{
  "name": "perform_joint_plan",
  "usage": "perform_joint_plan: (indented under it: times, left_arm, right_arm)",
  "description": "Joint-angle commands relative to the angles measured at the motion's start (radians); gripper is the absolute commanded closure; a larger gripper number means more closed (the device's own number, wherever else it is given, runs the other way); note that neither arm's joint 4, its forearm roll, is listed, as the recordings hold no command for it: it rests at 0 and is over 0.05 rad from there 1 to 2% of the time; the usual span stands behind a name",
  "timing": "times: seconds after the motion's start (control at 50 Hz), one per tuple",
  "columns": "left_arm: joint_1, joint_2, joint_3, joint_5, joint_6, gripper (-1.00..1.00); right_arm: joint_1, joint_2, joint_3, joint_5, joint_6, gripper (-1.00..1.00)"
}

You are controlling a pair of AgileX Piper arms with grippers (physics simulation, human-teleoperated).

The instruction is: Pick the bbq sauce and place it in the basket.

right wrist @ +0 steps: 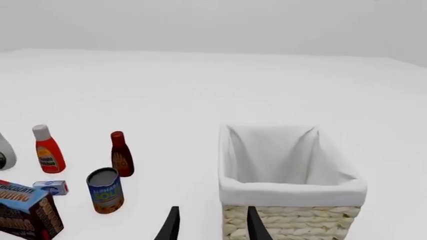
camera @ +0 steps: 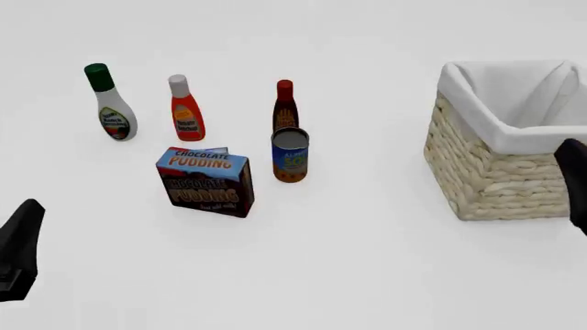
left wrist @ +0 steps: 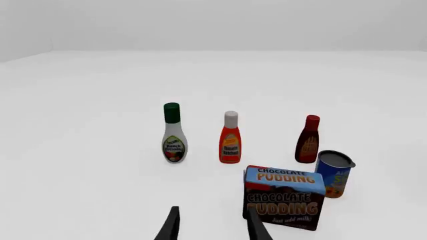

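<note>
The bbq sauce (camera: 285, 105) is a slim dark brown bottle with a red cap, standing upright just behind a blue can (camera: 290, 155). It also shows in the left wrist view (left wrist: 308, 139) and the right wrist view (right wrist: 121, 154). The wicker basket (camera: 495, 172) with white lining stands at the right, and shows in the right wrist view (right wrist: 293, 220). My left gripper (left wrist: 212, 227) is open and empty, near the table's front left, short of a pudding box. My right gripper (right wrist: 211, 225) is open and empty, in front of the basket's near side.
A white bottle with green cap (camera: 111, 103) and an orange-red bottle with white cap (camera: 185, 108) stand left of the bbq sauce. A chocolate pudding box (camera: 205, 181) stands in front of them, a small box behind it. The arms show at the left edge (camera: 18, 251) and the right edge (camera: 575, 179).
</note>
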Motion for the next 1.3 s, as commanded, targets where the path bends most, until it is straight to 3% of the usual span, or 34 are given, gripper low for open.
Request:
perform_joint_plan:
  times: [0.02,0.08,0.24,0.34,0.4,0.48,0.7,0.8,0.92,1.2,1.3]
  left_arm:
    - [0.000,0.000,0.000,0.000,0.000,-1.00]
    - [0.000,0.000,0.000,0.000,0.000,-1.00]
    - [0.000,0.000,0.000,0.000,0.000,-1.00]
    - [0.000,0.000,0.000,0.000,0.000,-1.00]
    - [0.000,0.000,0.000,0.000,0.000,-1.00]
    - [0.000,0.000,0.000,0.000,0.000,-1.00]
    - [0.000,0.000,0.000,0.000,0.000,-1.00]
    - [0.000,0.000,0.000,0.000,0.000,-1.00]
    - [0.000,0.000,0.000,0.000,0.000,-1.00]
    - [0.000,0.000,0.000,0.000,0.000,-1.00]
    - [0.000,0.000,0.000,0.000,0.000,-1.00]
  right_arm:
    - [0.014,0.102,-0.148,0.049,-0.009,-1.00]
    - [0.019,0.118,-0.190,0.065,-0.029,-1.00]
    - [-0.012,0.217,-0.289,0.094,-0.010,-1.00]
    - [0.014,0.296,-0.355,0.118,-0.049,-1.00]
    - [0.047,0.341,-0.407,0.139,-0.037,-1.00]
    - [0.066,0.381,-0.446,0.151,-0.082,-1.00]
    - [0.135,0.531,-0.575,0.212,-0.059,-1.00]
    - [0.190,0.627,-0.658,0.236,-0.007,-1.00]
    - [0.247,0.685,-0.708,0.238,-0.038,-1.00]
    - [0.333,0.929,-0.867,0.213,-0.029,-1.00]
    - [0.346,1.013,-0.942,0.226,-0.052,-1.00]
